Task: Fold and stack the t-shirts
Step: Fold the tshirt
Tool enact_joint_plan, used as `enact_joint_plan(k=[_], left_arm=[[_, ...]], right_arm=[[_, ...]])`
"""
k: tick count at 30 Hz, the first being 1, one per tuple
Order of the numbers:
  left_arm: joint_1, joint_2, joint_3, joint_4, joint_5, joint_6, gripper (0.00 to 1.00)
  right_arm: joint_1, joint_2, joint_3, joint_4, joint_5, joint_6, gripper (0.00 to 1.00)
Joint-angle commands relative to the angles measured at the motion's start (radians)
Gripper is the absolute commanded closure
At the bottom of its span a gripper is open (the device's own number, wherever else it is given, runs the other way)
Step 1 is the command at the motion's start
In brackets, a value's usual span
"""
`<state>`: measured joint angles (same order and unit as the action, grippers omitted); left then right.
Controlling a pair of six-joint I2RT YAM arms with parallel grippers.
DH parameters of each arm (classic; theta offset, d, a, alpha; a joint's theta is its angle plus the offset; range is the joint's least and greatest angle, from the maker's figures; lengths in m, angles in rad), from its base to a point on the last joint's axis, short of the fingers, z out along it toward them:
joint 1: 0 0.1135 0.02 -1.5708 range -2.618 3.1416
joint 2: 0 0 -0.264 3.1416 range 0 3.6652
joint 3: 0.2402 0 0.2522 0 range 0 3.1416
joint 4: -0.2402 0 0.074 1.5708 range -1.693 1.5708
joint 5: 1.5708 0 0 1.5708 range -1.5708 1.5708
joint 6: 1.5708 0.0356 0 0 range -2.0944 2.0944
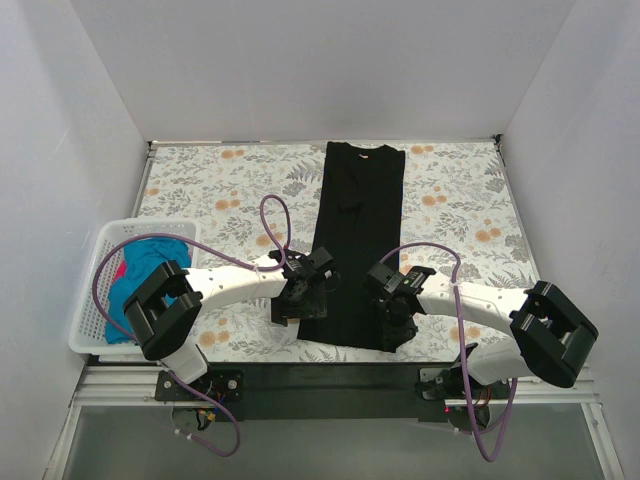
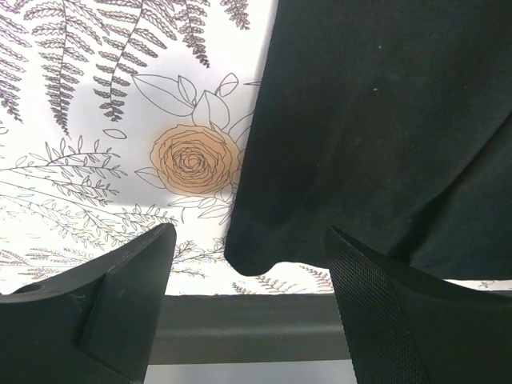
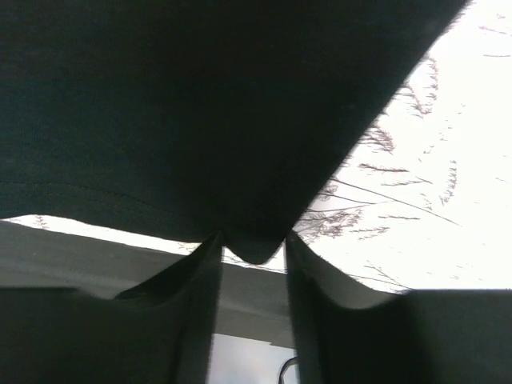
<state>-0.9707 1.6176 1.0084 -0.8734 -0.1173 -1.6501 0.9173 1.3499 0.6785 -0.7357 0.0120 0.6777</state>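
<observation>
The black t-shirt (image 1: 355,230) lies on the floral table as a long narrow strip, collar at the far end. My left gripper (image 1: 298,305) is open over its near left corner; in the left wrist view the cloth (image 2: 376,120) ends in a rounded corner between my wide-apart fingers (image 2: 128,296). My right gripper (image 1: 393,325) is at the near right corner; in the right wrist view the shirt (image 3: 200,104) dips its corner between my fingertips (image 3: 210,264), which stand a narrow gap apart. The teal t-shirt (image 1: 150,255) and pink cloth (image 1: 122,270) lie in the basket.
The white lattice basket (image 1: 88,330) stands at the table's left edge. The dark front rail of the table (image 2: 240,324) runs just below both near corners of the shirt. White walls close in the left, right and far sides.
</observation>
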Motion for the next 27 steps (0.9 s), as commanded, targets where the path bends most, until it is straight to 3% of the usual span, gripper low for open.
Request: enact_joint_plan(k=[1,6,16,25,27], left_arm=[[0.004,-0.004,0.012,0.01,-0.001,-0.002,0.26],[0.004,-0.008,0.01,0.007,0.016,0.012,0.26],[0.003,0.031,0.018,0.008,0.057,0.035,0.29],[0.001,0.07,0.016,0.007,0.079,0.053,0.48],[0.0,0.083,0.013,0.004,0.084,0.059,0.48]], right_arm=[[0.009,0.022,-0.007,0.006,0.031,0.011,0.62],[0.009,0.008,-0.007,-0.002,0.034,0.005,0.98],[0.009,-0.012,0.009,-0.016,0.045,-0.003,0.99],[0.008,-0.009,0.012,-0.013,0.043,-0.01,0.99],[0.009,-0.012,0.012,-0.011,0.045,-0.01,0.99]])
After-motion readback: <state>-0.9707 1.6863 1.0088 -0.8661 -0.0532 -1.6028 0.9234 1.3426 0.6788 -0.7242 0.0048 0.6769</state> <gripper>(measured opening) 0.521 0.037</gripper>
